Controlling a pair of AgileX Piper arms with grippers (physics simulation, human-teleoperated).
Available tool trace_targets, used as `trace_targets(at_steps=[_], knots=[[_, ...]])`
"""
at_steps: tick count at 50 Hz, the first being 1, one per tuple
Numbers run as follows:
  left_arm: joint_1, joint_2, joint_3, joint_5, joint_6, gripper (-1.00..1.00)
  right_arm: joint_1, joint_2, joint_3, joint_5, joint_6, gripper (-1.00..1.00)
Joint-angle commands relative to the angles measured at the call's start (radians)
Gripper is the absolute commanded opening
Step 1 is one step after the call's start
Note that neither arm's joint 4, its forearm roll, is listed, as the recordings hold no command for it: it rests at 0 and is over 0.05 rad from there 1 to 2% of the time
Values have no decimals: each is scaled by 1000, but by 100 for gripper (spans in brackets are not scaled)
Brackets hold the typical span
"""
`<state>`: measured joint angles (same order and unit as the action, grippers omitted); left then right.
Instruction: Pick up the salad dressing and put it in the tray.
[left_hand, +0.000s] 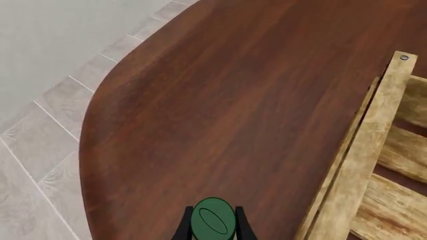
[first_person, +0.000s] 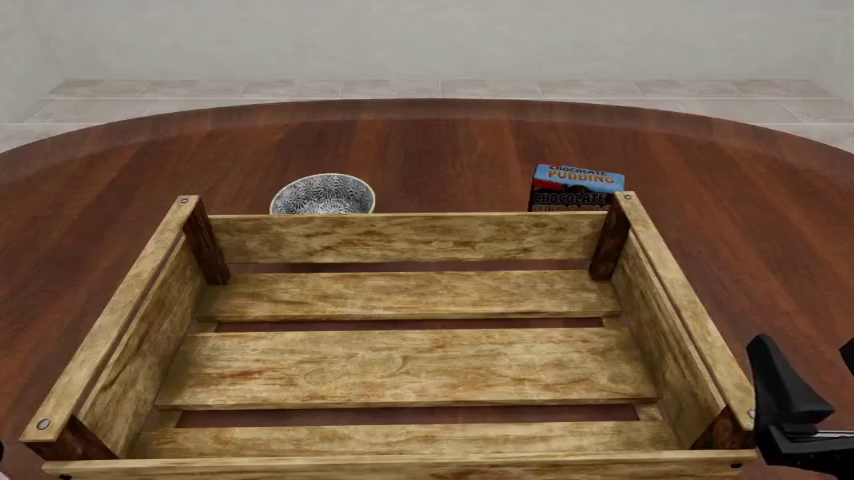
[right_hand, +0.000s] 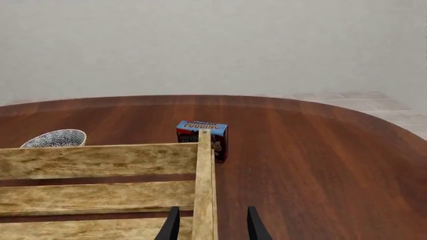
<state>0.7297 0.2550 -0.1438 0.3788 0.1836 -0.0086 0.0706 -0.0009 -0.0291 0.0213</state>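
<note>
L gripper (left_hand: 213, 231) clamped on salad dressing (left_hand: 213, 218) cap beside tray (left_hand: 363, 150), R gripper (right_hand: 210, 225) open, empty

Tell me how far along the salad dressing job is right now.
Done: the left pincer is shut on the salad dressing; the green cap shows between its fingers, above the table beside the tray. In hand: carrying it over. Left: lowering and releasing it inside the tray, which holds nothing yet in the front view. The right pincer hangs open over the tray's right wall.
</note>
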Motion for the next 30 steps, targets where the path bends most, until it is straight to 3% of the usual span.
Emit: trace_targets(at_steps=[1, 30], knots=[[-38, -34, -75, 39, 0, -100, -4, -10, 0, 9, 3, 100], [-134, -3, -201, 25, 15, -100, 1, -17, 1, 14, 11, 100]])
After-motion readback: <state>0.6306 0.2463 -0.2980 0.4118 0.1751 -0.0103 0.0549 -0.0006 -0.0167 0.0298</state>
